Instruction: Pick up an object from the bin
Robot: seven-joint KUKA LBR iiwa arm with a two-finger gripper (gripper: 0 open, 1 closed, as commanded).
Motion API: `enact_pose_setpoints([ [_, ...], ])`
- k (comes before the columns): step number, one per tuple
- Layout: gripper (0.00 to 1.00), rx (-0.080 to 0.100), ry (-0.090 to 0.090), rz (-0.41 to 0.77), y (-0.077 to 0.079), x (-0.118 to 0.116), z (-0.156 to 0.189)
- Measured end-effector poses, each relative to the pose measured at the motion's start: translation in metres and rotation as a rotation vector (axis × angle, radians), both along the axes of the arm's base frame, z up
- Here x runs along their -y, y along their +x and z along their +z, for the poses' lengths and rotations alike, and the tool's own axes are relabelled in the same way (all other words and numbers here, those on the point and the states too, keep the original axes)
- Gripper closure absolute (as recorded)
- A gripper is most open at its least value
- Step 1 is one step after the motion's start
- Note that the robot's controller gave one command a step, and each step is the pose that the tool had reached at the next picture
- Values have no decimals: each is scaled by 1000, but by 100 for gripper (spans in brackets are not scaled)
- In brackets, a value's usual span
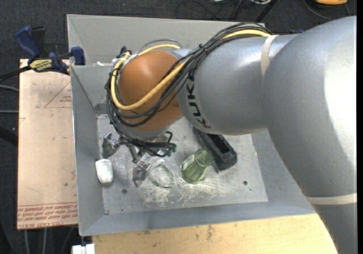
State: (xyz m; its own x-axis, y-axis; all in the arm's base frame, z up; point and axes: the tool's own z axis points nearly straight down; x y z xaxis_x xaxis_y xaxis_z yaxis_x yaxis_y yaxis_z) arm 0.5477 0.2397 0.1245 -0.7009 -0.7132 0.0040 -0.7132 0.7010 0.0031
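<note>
My gripper (123,161) hangs under the arm's orange cover, low over the left part of the bin floor. It stands open, and I see nothing between its fingers. One fingertip (138,174) is close beside a clear crumpled plastic cup (161,175) lying on its side. A small white block (104,170) lies just left of the gripper, near the bin's left wall. Further right, a green see-through cup (195,166) lies tipped over.
A long black block (218,148) lies right of the green cup, partly under the arm. The big grey arm covers the right and back of the bin. The floor near the front wall is dusty with white crumbs.
</note>
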Motion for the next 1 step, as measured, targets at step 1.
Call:
enact_pose_setpoints([
  [1, 100, 13, 6, 213, 3, -14, -47],
])
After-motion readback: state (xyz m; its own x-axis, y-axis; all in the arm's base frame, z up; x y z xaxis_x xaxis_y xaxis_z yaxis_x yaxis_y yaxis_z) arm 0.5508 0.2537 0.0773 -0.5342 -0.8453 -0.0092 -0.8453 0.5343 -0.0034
